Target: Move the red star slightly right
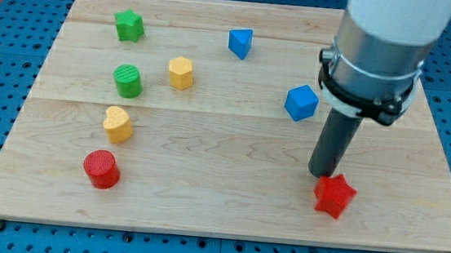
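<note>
The red star sat near the view's bottom right of the bench, with my tip touching its upper-left edge — placed, I judged, to start the rightward nudge. I had no hand to report — only the rod; the blue cube lay farther back.

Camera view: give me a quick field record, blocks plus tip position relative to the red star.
board: wooden table top
tip: my tip, at the red star's upper-left edge, apparently touching
target: red star, view's bottom right
blue: cube; triangular block
green: star; cylinder
yellow: hexagon; heart
red: cylinder
</note>
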